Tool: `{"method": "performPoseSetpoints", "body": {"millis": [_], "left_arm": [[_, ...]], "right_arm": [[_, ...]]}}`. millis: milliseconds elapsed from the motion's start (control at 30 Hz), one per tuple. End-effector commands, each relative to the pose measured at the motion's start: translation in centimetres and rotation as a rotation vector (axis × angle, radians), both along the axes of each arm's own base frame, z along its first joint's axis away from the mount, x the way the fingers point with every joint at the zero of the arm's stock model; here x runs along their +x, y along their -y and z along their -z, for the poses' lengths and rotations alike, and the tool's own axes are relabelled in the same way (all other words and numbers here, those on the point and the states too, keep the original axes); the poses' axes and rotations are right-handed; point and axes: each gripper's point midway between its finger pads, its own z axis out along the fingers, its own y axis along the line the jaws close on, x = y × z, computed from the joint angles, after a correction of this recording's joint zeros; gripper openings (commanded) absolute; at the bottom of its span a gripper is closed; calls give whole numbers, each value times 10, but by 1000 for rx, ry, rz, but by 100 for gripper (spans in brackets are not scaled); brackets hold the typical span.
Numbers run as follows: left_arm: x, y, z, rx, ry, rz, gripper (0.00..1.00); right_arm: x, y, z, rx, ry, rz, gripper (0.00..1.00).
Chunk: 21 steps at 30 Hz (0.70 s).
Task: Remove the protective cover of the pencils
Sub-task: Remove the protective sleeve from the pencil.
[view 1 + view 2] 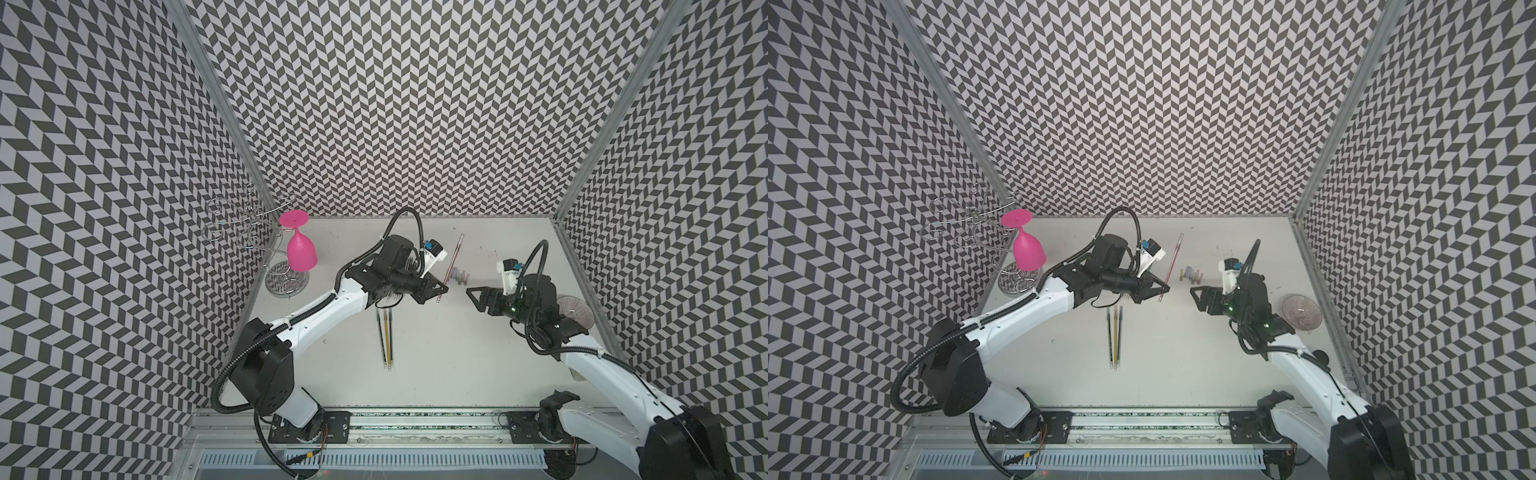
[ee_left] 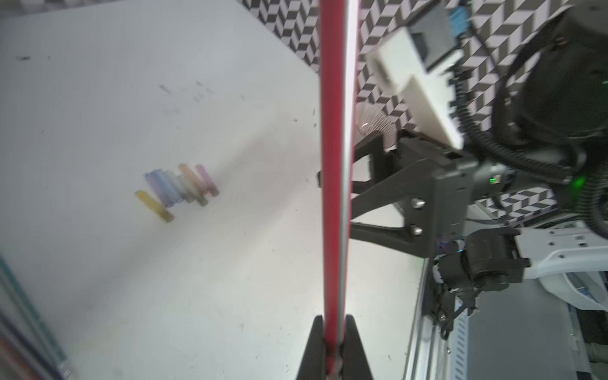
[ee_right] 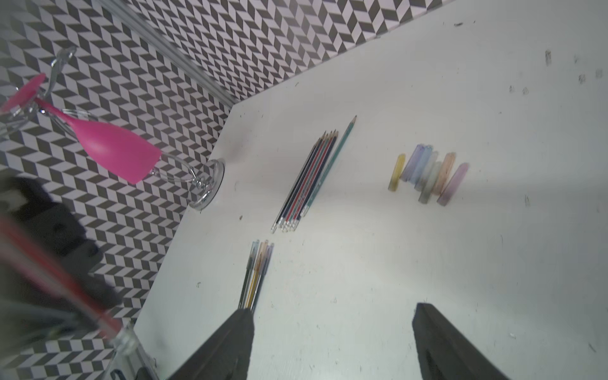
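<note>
My left gripper is shut on a red pencil, held slanted above the table's middle. In the right wrist view the pencil is blurred, with a clear piece at its near end. My right gripper stands open and empty just right of it. A pile of pastel covers lies behind the grippers. Bare pencils lie in a bundle, mostly hidden under my left arm in both top views. Three covered pencils lie nearer the front.
A pink wine glass hangs upside down on a wire rack at the back left corner. A tinted glass bowl sits by the right wall, behind my right arm. Patterned walls close three sides.
</note>
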Motion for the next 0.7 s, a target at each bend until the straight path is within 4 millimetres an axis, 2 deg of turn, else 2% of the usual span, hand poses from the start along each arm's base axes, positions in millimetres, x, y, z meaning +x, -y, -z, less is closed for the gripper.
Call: {"method": "performPoseSetpoints", "body": {"millis": [0, 100, 133, 167, 233, 300, 433, 533, 600, 667], "left_arm": [[-7, -25, 40, 150, -49, -34, 0], [-15, -30, 56, 165, -79, -65, 0], [-22, -30, 63, 179, -95, -68, 0], [-29, -31, 70, 198, -124, -77, 0], [-49, -29, 85, 217, -216, -45, 0], [-67, -26, 95, 231, -227, -2, 0], [-73, -37, 125, 316, -202, -19, 0], [-73, -44, 138, 392, -209, -15, 0], [-69, -47, 140, 410, -197, -31, 0], [-69, -47, 139, 404, -195, -34, 0]], "right_arm": [[-17, 1, -4, 14, 91, -46, 79], [-27, -2, -13, 66, 132, -68, 85], [-28, -1, -15, 73, 131, -68, 89], [-29, -2, -16, 78, 126, -72, 98], [-31, -6, -17, 91, 108, -96, 99], [-34, -12, -18, 111, 91, -130, 99], [-36, -19, -18, 153, 60, -163, 99], [-39, -28, -21, 240, 54, -206, 86], [-41, -33, -21, 308, 35, -219, 73], [-43, -38, -21, 374, 11, -241, 67]]}}
